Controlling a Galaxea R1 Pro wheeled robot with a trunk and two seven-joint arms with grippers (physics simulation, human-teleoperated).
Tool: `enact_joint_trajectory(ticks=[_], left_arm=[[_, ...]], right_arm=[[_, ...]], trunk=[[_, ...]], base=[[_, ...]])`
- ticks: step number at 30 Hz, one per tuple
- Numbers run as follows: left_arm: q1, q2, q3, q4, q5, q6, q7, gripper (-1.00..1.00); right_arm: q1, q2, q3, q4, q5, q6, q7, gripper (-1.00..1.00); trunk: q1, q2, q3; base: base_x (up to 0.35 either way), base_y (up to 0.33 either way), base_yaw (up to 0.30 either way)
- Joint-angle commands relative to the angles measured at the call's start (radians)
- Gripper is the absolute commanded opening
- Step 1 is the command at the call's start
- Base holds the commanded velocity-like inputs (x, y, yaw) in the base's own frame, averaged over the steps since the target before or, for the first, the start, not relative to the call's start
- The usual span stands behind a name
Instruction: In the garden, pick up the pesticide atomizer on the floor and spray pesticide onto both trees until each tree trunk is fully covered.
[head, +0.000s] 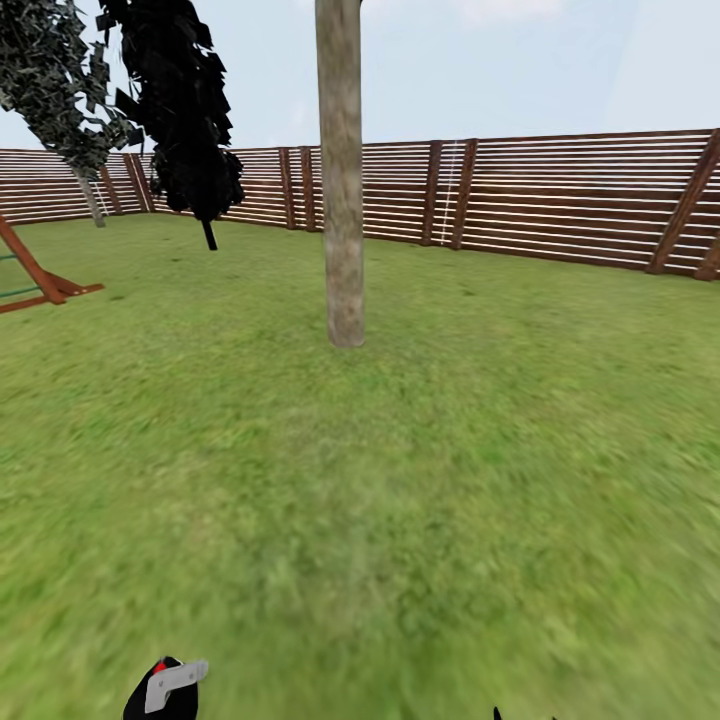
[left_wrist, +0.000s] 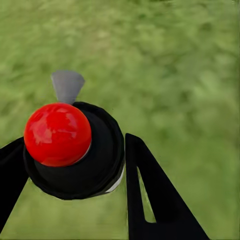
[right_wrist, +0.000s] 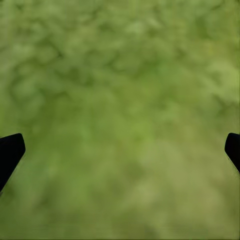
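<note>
The garden's lawn (head: 420, 480) spreads out to the slatted wooden fence (head: 560, 200) along the far side. One thick pale tree trunk (head: 342, 180) stands upright in the middle distance, straight ahead, its bark bare of any pale specks as far as the soft render lets me judge. Far left are a dark columnar tree (head: 185, 110) and the corner of an orange wooden frame (head: 40, 280).

Near the bottom left, the pesticide atomizer (left_wrist: 75, 150), black-bodied with a red knob and grey nozzle, sits clasped between the fingers of the left gripper (left_wrist: 75, 200). The right gripper (right_wrist: 120, 150) is spread wide over bare grass, holding nothing.

The trunk is still well apart from the nozzle, so spraying from here would probably dust the grass instead. Only one thick trunk shows; forgetting the second, or leaving this one's far side uncoated, would leave the job unfinished.
</note>
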Motion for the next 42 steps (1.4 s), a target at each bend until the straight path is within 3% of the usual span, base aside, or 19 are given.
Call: enact_joint_trajectory(ticks=[1,42], left_arm=[[0.000,0.000,0.000,0.000,0.000,0.000,0.000,-1.00],[0.000,0.000,0.000,-0.001,0.000,0.000,0.000,-1.00]], right_arm=[[0.000,0.000,0.000,0.000,0.000,0.000,0.001,1.00],[0.000,0.000,0.000,0.000,0.000,0.000,0.000,1.00]], trunk=[[0.000,0.000,0.000],[0.000,0.000,0.000]], base=[[0.340,0.000,0.000],[0.340,0.000,0.000]])
